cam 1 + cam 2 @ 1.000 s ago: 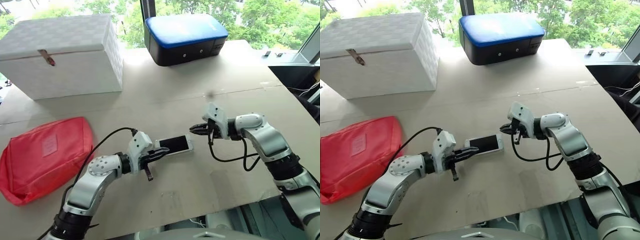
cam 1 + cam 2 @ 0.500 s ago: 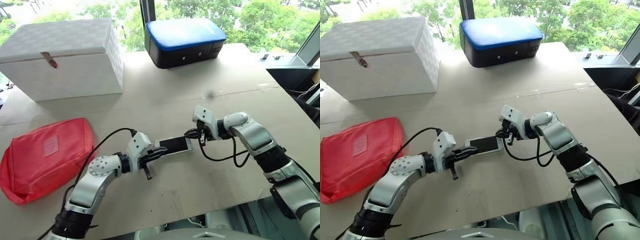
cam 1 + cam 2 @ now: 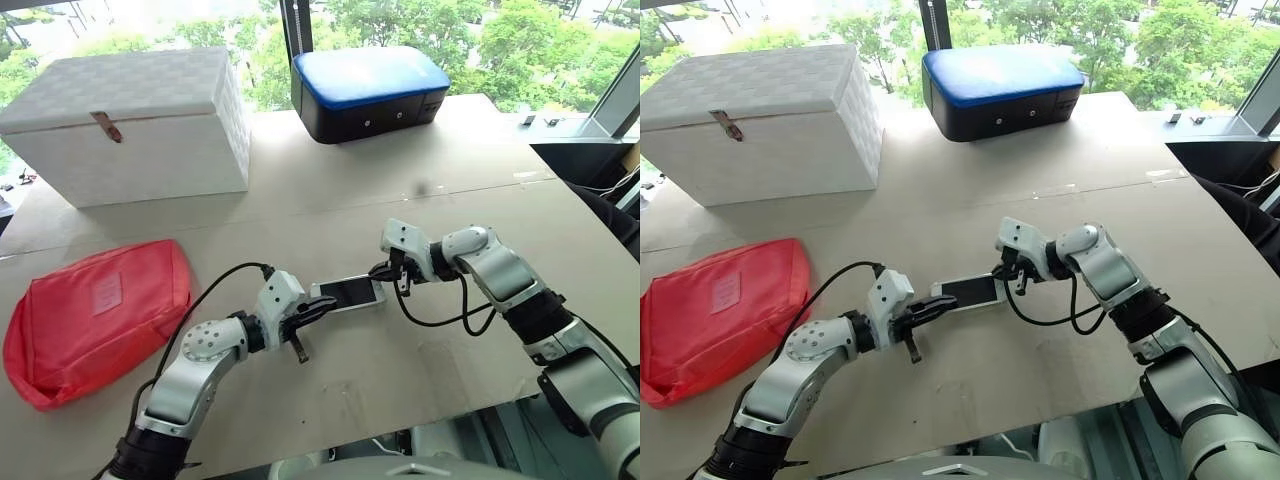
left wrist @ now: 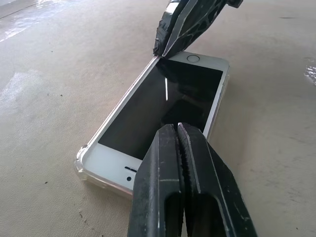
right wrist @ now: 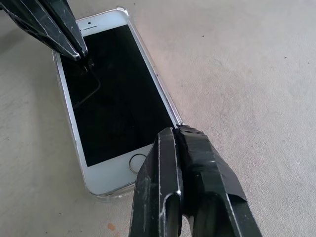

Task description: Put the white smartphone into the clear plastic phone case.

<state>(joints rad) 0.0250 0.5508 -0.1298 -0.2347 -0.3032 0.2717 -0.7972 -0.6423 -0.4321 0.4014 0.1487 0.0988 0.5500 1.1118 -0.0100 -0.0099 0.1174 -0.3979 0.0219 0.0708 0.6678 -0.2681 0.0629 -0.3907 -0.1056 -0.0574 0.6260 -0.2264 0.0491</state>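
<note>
The white smartphone [image 3: 347,293] lies flat, screen up, on the tan table between my two grippers. A clear plastic phone case [image 4: 80,158] shows as a glinting rim around its corners and edges, so the phone sits inside it. My left gripper [image 3: 325,303] is shut, its tips over the phone's left end, above the black screen [image 4: 163,98]. At the phone's right end, by the home button [image 5: 134,162], my right gripper [image 3: 380,272] is shut with its tips down at the edge. Neither gripper holds anything.
A white woven box [image 3: 130,120] stands at the back left, and a black case with a blue lid [image 3: 365,85] at the back centre. On the left lies a red pouch [image 3: 95,315]. The table's front edge [image 3: 400,430] runs close below my arms.
My right gripper has come down and leftward from clear of the phone to its right end. The left gripper has stayed at the left end. The camera view has shifted slightly.
</note>
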